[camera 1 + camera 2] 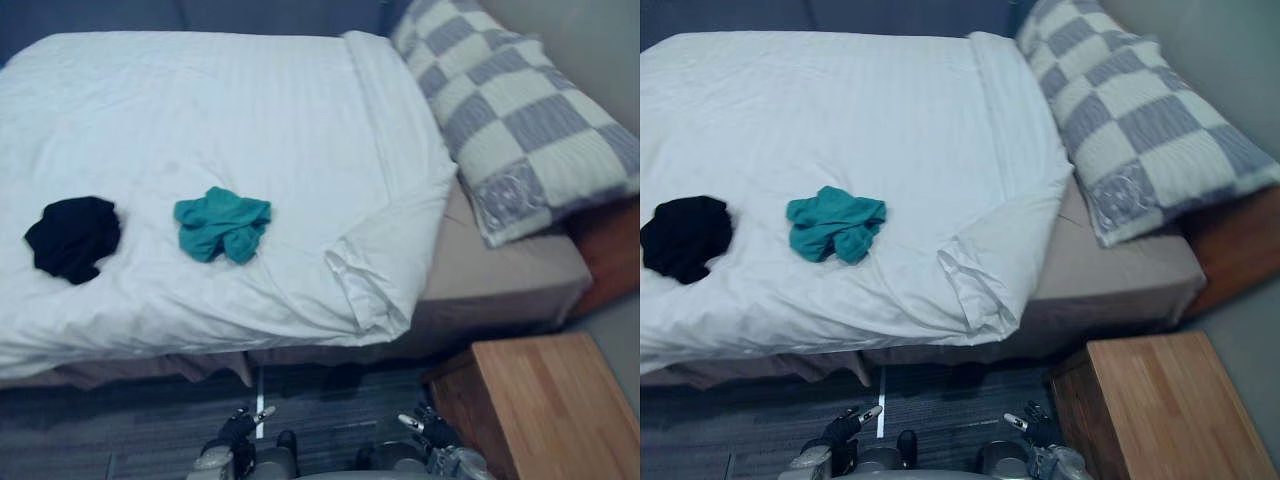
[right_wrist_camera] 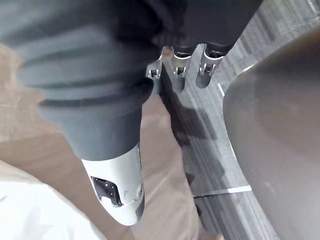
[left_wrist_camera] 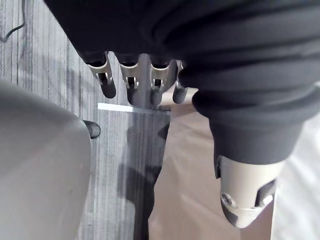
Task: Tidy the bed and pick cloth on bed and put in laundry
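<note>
- We see our left hand [image 3: 155,82] and right hand [image 2: 180,67] low over the floor [image 1: 150,420] beside the bed's near edge, fingers straight and loose, holding nothing.
- A teal cloth [image 1: 222,224] lies crumpled on the white duvet [image 1: 200,110], towards the near edge.
- A black cloth [image 1: 73,236] lies apart from it, farther from the checked pillow [image 1: 520,120].
- A wooden cabinet [image 1: 555,405] stands at the pillow-end corner.

Black cloth [image 1: 682,236] clipped at right eye view's left edge; wooden cabinet [image 1: 555,410], checkered pillow [image 1: 520,120] cut off right.
</note>
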`<state>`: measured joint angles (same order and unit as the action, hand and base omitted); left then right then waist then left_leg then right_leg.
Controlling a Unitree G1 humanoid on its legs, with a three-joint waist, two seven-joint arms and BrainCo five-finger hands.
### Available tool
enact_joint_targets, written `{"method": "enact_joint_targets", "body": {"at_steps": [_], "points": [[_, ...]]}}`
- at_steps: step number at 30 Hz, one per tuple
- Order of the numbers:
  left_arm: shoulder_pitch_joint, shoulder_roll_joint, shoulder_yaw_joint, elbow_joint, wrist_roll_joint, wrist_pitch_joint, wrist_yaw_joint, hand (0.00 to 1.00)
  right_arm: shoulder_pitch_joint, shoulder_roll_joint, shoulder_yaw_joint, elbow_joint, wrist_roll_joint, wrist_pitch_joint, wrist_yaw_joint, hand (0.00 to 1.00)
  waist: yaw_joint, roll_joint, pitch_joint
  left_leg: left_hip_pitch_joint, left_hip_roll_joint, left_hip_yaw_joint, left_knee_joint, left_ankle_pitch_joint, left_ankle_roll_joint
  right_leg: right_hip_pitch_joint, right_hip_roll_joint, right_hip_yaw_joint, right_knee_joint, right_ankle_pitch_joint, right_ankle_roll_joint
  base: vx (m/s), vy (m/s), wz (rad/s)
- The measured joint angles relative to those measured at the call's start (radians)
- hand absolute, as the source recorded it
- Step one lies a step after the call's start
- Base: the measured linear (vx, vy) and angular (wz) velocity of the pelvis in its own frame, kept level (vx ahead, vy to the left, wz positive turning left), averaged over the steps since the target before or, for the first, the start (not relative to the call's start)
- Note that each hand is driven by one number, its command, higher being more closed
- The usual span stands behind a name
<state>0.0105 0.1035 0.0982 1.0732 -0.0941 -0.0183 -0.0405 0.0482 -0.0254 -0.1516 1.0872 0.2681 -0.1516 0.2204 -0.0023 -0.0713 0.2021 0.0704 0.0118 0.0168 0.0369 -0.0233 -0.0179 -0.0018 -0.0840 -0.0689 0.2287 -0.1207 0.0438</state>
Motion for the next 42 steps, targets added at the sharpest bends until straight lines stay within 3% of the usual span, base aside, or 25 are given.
{"method": "enact_joint_targets", "body": {"at_steps": [1, 3, 5, 7, 11, 12, 14, 15, 17, 20, 24, 26, 29, 34, 38, 42], "points": [[0.0, -0.009, 0.009, 0.003, 0.005, 0.002, -0.001, 0.0, 0.002, -0.005, -0.011, 0.007, -0.002, 0.0, 0.0, 0.0, 0.003, 0.013, -0.008, 0.006, 0.01, 0.015, -0.012, 0.015, -0.022, 0.008, 0.004, -0.007, -0.01, 0.012, -0.004, 0.15, -0.124, 0.35], [0.016, -0.047, 0.049, 0.007, 0.024, -0.008, -0.001, 0.0, 0.003, -0.019, -0.028, -0.008, -0.002, -0.001, -0.007, 0.0, 0.016, 0.051, -0.031, 0.019, 0.042, 0.112, -0.047, 0.016, -0.026, 0.02, 0.029, -0.009, -0.047, 0.017, -0.006, 0.14, -0.106, -0.09], [0.016, -0.06, 0.064, 0.009, 0.026, -0.008, -0.002, 0.0, 0.002, -0.02, -0.027, -0.015, -0.001, 0.001, -0.023, 0.0, 0.015, 0.057, -0.035, 0.041, 0.054, 0.129, -0.076, 0.023, -0.036, 0.034, 0.041, -0.004, -0.069, 0.02, -0.01, 0.07, -0.083, -0.23], [0.017, -0.061, 0.063, 0.017, 0.03, -0.009, -0.003, 0.0, 0.008, -0.013, -0.025, -0.016, 0.049, 0.017, -0.086, 0.0, 0.017, 0.051, -0.04, 0.067, 0.062, 0.152, -0.108, 0.03, -0.044, 0.051, 0.054, 0.009, -0.09, 0.025, -0.017, 0.01, -0.043, -0.21], [0.022, -0.053, 0.071, 0.017, 0.036, -0.011, 0.001, 0.0, 0.034, 0.008, -0.035, -0.059, 0.207, -0.004, -0.345, 0.0, 0.018, 0.042, -0.067, 0.067, 0.059, 0.186, -0.137, 0.037, -0.044, 0.05, 0.055, 0.028, -0.126, 0.039, -0.013, 0.0, 0.006, -0.18], [0.025, -0.046, 0.071, 0.014, 0.033, -0.016, 0.002, 0.0, 0.038, 0.026, -0.041, -0.121, 0.224, -0.027, -0.456, 0.0, 0.017, 0.034, -0.068, 0.066, 0.055, 0.197, -0.138, 0.037, -0.044, 0.048, 0.052, 0.039, -0.132, 0.044, -0.006, 0.01, 0.043, -0.2], [0.028, -0.042, 0.069, 0.011, 0.026, -0.018, 0.002, 0.0, 0.038, 0.031, -0.047, -0.259, 0.225, -0.041, -0.572, 0.0, 0.016, 0.028, -0.072, 0.066, 0.049, 0.211, -0.138, 0.037, -0.043, 0.049, 0.046, 0.05, -0.145, 0.054, 0.0, 0.0, 0.062, -0.17], [0.035, -0.042, 0.067, -0.001, 0.025, -0.022, 0.002, 0.0, 0.035, 0.028, -0.051, -0.409, 0.187, -0.058, -0.67, 0.0, 0.017, 0.025, -0.073, 0.063, 0.043, 0.215, -0.138, 0.037, -0.043, 0.049, 0.04, 0.051, -0.15, 0.058, 0.006, -0.01, 0.061, -0.07], [0.048, -0.04, 0.06, -0.015, 0.022, -0.031, 0.002, 0.0, 0.021, 0.019, -0.062, -0.584, 0.11, -0.078, -0.758, 0.0, 0.017, 0.022, -0.078, 0.058, 0.037, 0.216, -0.138, 0.037, -0.043, 0.049, 0.033, 0.047, -0.156, 0.062, 0.011, -0.02, 0.044, 0.07], [0.057, -0.033, 0.047, -0.027, 0.021, -0.035, 0.001, 0.0, -0.034, -0.02, -0.065, -0.817, -0.023, -0.077, -0.806, 0.0, 0.017, 0.012, -0.089, 0.043, 0.033, 0.205, -0.138, 0.042, -0.035, 0.047, 0.03, 0.038, -0.174, 0.073, 0.011, -0.02, 0.012, 0.11], [0.058, -0.004, -0.018, -0.03, 0.025, -0.035, -0.001, 0.0, -0.12, -0.094, -0.019, -0.943, -0.177, -0.02, -0.733, 0.0, 0.012, 0.01, -0.092, 0.025, 0.028, 0.177, -0.139, 0.052, -0.022, 0.048, 0.026, 0.013, -0.187, 0.079, 0.01, -0.02, -0.01, 0.19], [0.058, 0.0, -0.022, -0.032, 0.029, -0.034, -0.001, 0.0, -0.187, -0.166, 0.036, -0.956, -0.243, 0.028, -0.644, 0.0, 0.012, 0.01, -0.092, 0.013, 0.025, 0.159, -0.139, 0.058, -0.017, 0.048, 0.024, -0.004, -0.195, 0.082, 0.011, -0.01, -0.016, 0.26], [0.059, 0.002, -0.026, -0.044, 0.044, -0.028, -0.002, 0.0, -0.321, -0.263, 0.129, -0.947, -0.29, 0.087, -0.524, 0.0, 0.016, 0.012, -0.091, 0.003, 0.02, 0.124, -0.138, 0.068, -0.017, 0.047, 0.018, -0.038, -0.197, 0.083, 0.012, 0.01, -0.013, 0.36], [0.052, 0.003, -0.027, -0.065, 0.049, -0.005, -0.002, 0.0, -0.526, -0.293, 0.288, -0.854, -0.3, 0.157, -0.389, 0.0, 0.031, 0.013, -0.08, -0.045, 0.018, 0.078, -0.135, 0.09, -0.017, 0.023, 0.018, -0.077, -0.197, 0.087, 0.007, -0.04, -0.021, 0.29], [0.005, 0.013, -0.028, -0.092, 0.047, 0.011, -0.002, 0.0, -0.637, -0.298, 0.36, -0.768, -0.309, 0.226, -0.325, 0.0, 0.071, 0.016, -0.008, -0.129, 0.024, 0.039, -0.132, 0.127, -0.015, -0.046, 0.021, -0.115, -0.187, 0.105, -0.01, -0.09, -0.017, 0.31], [-0.044, 0.039, -0.031, -0.1, 0.035, 0.012, -0.001, 0.0, -0.713, -0.298, 0.39, -0.698, -0.32, 0.293, -0.297, 0.0, 0.077, 0.018, 0.09, -0.208, 0.024, 0.011, -0.132, 0.159, -0.005, -0.133, 0.017, -0.141, -0.139, 0.107, -0.015, -0.11, 0.0, 0.23]]}}
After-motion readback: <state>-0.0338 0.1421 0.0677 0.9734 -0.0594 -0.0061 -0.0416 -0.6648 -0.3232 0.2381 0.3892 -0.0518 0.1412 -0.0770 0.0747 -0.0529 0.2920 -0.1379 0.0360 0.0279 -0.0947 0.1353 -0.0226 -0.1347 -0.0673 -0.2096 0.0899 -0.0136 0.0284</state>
